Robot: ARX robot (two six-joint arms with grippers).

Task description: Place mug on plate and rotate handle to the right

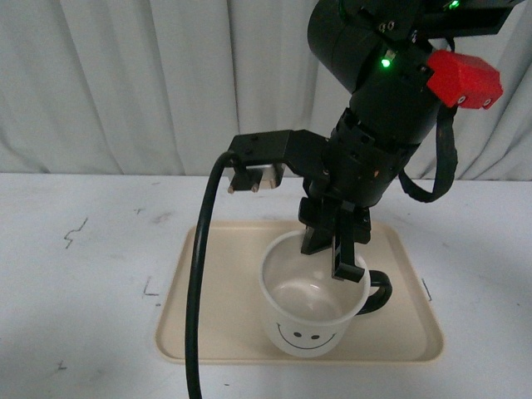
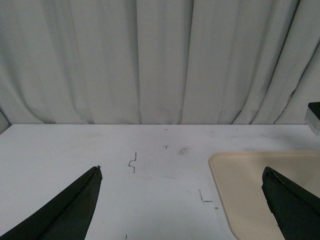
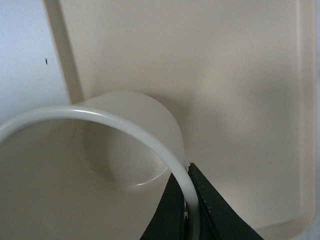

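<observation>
The cream-white mug (image 1: 312, 320) stands on the beige plate (image 1: 216, 316), smiley face toward the camera. Its black handle (image 1: 378, 293) points right. My right gripper (image 1: 332, 249) is shut on the mug's rim at the back right, one finger inside and one outside. In the right wrist view the rim (image 3: 150, 142) runs between the black fingers (image 3: 212, 210) above the plate (image 3: 240, 90). My left gripper (image 2: 182, 197) is open and empty, over the white table beside the plate's corner (image 2: 235, 180); it does not show in the front view.
A black cable (image 1: 198, 283) hangs in front of the plate's left part. White table (image 1: 83, 274) all round, with small pen marks (image 2: 132, 162). A white curtain (image 1: 125, 83) closes off the back.
</observation>
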